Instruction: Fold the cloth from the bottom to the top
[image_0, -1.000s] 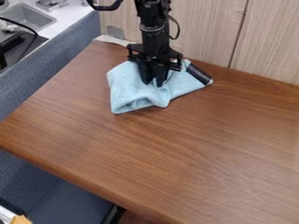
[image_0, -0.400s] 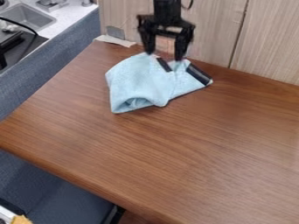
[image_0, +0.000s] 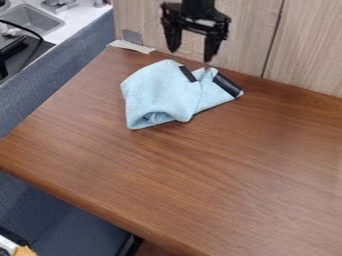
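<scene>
1. Camera view, the clock face being laid over the whole view unless another thing is named: the pale blue, soft-looking cloth (image_0: 157, 97) lies on the bench (image_0: 220, 170) towards twelve o'clock. It is rumpled and layered, its outline an uneven many-sided shape. Near its own seven o'clock corner the fabric puckers around a small shaded hollow.
2. Two dark bands show on it: a short, narrow black strip (image_0: 188, 73) at the cloth's one o'clock, and a wider, glossier black band (image_0: 228, 85) at its end between two and three o'clock.
3. The black two-finger pincer (image_0: 191, 56) hangs just past the cloth, at the cloth's one o'clock, in front of the wall. Its fingers stand wide apart and it has hold of nothing.
4. The bench is reddish-brown with streaky wood grain; its edge towards seven o'clock is smoothly rounded. At its eleven o'clock corner lies a flat, whitish strip (image_0: 131, 46), with a small grey square piece (image_0: 132, 36) behind it.
5. Pale, finely striped wood-look wall panels (image_0: 234, 35) rise from eleven to two o'clock, split by a dark seam.
6. A blue-grey, fabric-like partition (image_0: 73, 57) runs along the bench's ten o'clock side. Beyond it are a light counter top (image_0: 80, 17) with a grey rectangular sink (image_0: 33, 20), and a black object at ten o'clock.
7. At seven o'clock, below the bench, is a smooth dark blue surface (image_0: 73, 227), with a small orange-yellow piece (image_0: 25, 251) nearby.
</scene>
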